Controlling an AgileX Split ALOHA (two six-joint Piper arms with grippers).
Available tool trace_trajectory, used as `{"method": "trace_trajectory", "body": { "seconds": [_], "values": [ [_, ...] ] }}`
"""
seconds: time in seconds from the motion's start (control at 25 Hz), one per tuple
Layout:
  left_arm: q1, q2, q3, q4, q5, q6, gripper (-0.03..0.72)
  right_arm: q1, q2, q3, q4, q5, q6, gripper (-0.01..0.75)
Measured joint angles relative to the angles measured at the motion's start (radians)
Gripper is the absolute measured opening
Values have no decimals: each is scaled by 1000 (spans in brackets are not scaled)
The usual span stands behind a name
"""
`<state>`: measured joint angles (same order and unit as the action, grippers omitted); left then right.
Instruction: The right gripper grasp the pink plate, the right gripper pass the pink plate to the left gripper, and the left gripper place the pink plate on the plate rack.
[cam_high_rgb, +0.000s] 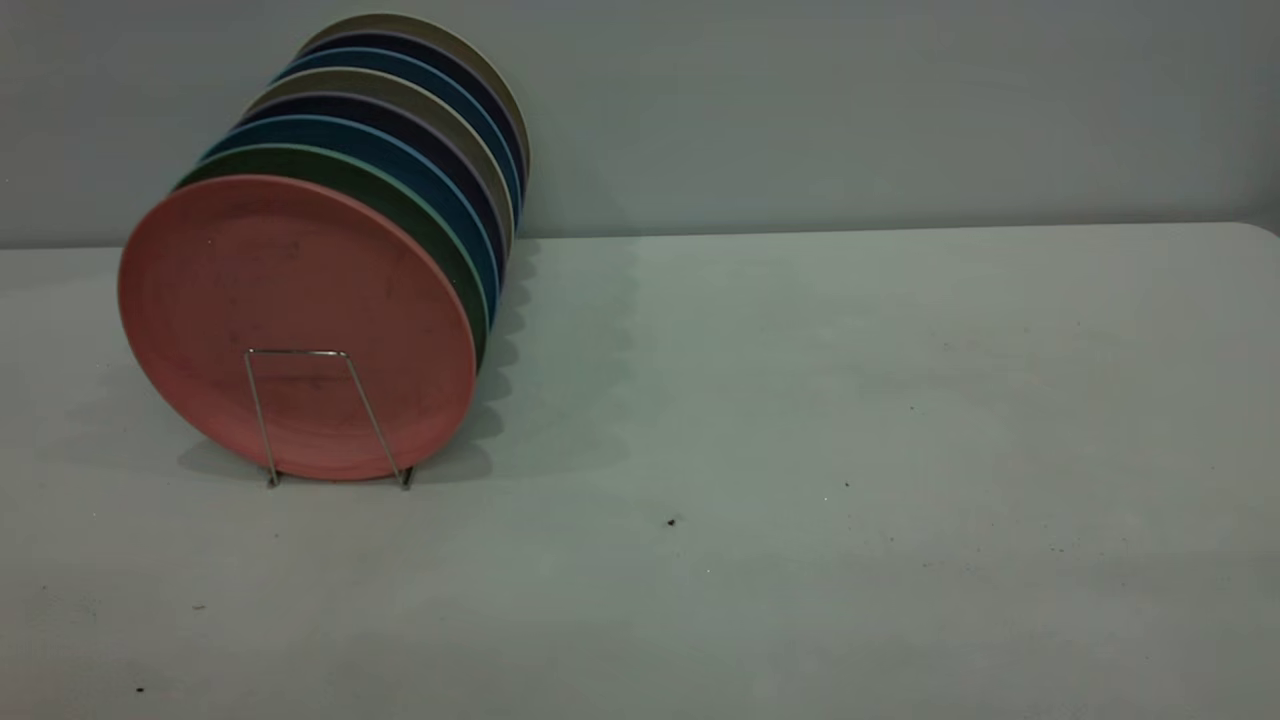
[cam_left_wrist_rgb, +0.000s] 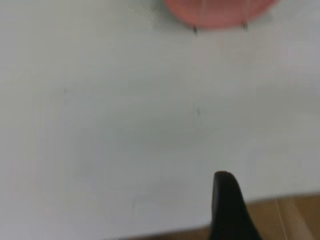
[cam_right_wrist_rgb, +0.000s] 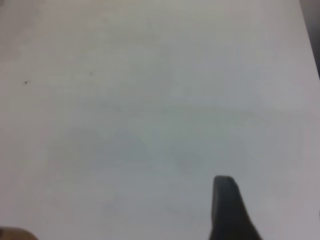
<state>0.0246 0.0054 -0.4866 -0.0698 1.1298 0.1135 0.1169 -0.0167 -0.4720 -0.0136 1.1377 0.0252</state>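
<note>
While neither arm shows in the exterior view, the pink plate (cam_high_rgb: 298, 325) already stands on edge at the front of the plate rack (cam_high_rgb: 330, 415), at about 9 o'clock on the table (cam_high_rgb: 850, 450). Its face points toward the camera, tilted back a little. The rack's front wire loop crosses the plate's lower half, both feet on the tabletop.

Behind the pink plate sits a packed row: green plate (cam_high_rgb: 440, 235), blue plates (cam_high_rgb: 455, 200), then darker and beige ones, running back toward 11 o'clock and nearly reaching the wall (cam_high_rgb: 900, 100). Rims overlap; gaps between them can't be judged.

Open room: everything from 12 through 6 o'clock on the table is bare surface with a few dark specks. The table's far edge meets the wall, with a rounded corner at about 2 o'clock.

Left gripper (cam_left_wrist_rgb: 227, 210): only one dark fingertip shows in the left wrist view, over the table edge (cam_left_wrist_rgb: 200, 229) with floor beyond. Pink plate (cam_left_wrist_rgb: 220, 12) and rack feet lie well away from it. How far the claw is spread: cannot tell. Nothing visibly held.

Right gripper (cam_right_wrist_rgb: 227, 210): again one fingertip only, above bare tabletop, table edge (cam_right_wrist_rgb: 310, 45) off to one side. Its spread: cannot tell. Nothing visibly held.
</note>
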Motion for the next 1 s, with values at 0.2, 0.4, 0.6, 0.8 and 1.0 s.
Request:
{"method": "trace_trajectory", "body": {
  "seconds": [0.2, 0.4, 0.6, 0.8, 1.0],
  "values": [
    [1, -27, 0, 0, 3, 0, 473, 0, 0, 0, 0, 0, 1, 446],
    [1, -27, 0, 0, 4, 0, 473, 0, 0, 0, 1, 0, 1, 446],
    [1, -27, 0, 0, 4, 0, 473, 0, 0, 0, 1, 0, 1, 446],
    [1, -27, 0, 0, 4, -1, 473, 0, 0, 0, 1, 0, 0, 446],
    [1, -27, 0, 0, 4, -3, 473, 0, 0, 0, 1, 0, 0, 446]
  ]
}}
